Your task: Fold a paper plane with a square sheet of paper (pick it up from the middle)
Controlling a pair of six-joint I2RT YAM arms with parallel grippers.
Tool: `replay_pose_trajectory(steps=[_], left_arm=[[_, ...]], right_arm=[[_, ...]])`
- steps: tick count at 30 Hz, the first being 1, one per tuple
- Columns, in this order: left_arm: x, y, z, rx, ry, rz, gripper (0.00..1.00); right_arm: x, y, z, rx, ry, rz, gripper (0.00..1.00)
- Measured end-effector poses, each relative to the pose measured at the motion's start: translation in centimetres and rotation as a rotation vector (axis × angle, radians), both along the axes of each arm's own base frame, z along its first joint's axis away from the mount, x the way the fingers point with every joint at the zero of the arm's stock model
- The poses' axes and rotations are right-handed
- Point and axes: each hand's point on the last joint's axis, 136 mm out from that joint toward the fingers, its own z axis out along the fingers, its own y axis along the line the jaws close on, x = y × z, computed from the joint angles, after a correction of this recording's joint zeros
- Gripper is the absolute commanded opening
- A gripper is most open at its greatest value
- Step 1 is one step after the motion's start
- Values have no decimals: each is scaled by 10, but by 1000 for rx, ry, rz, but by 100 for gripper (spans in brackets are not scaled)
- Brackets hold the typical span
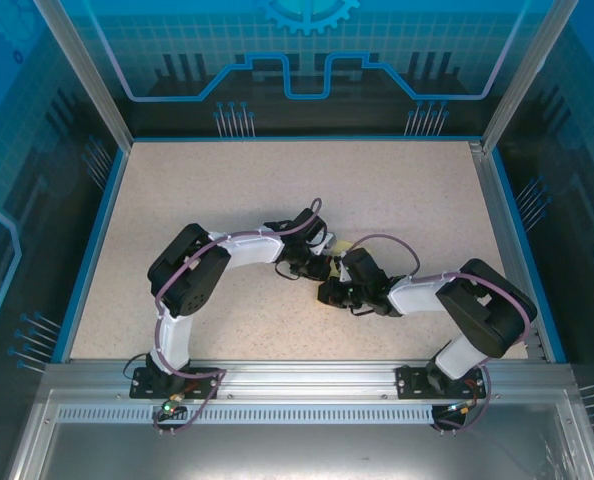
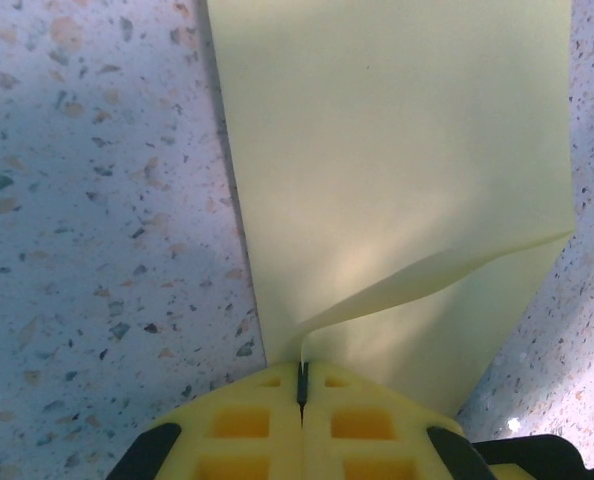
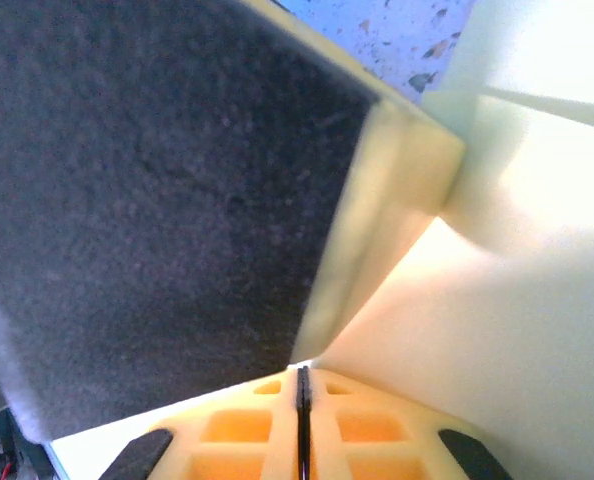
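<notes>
The square sheet of paper point(image 2: 397, 150) lies on the speckled surface point(image 2: 97, 200) at mid-table, where the two arms meet, with one flap curling up off it. The left gripper point(image 2: 302, 378) has its jaws pressed together on that flap's tip. The right gripper point(image 3: 302, 378) has its jaws closed too, pinching a raised fold of the same sheet.

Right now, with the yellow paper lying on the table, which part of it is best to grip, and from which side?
Grip the raised flap at its narrow corner, coming down steeply from above, on the side where the left gripper is; it is shut on that corner. The rest of the paper lies flat and probably offers nothing to pinch.
</notes>
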Motion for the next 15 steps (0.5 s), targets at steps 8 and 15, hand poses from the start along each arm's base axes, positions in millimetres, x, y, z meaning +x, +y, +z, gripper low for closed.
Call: replay_pose_trajectory(steps=[8,15], left_arm=[[-1,0,-1,-12,13,-5,4],[-1,0,-1,-22,22,-7,4]], right_arm=[[-1,2,1,-18,-14,3,10],[-2,3,2,-27,-47,10,10]])
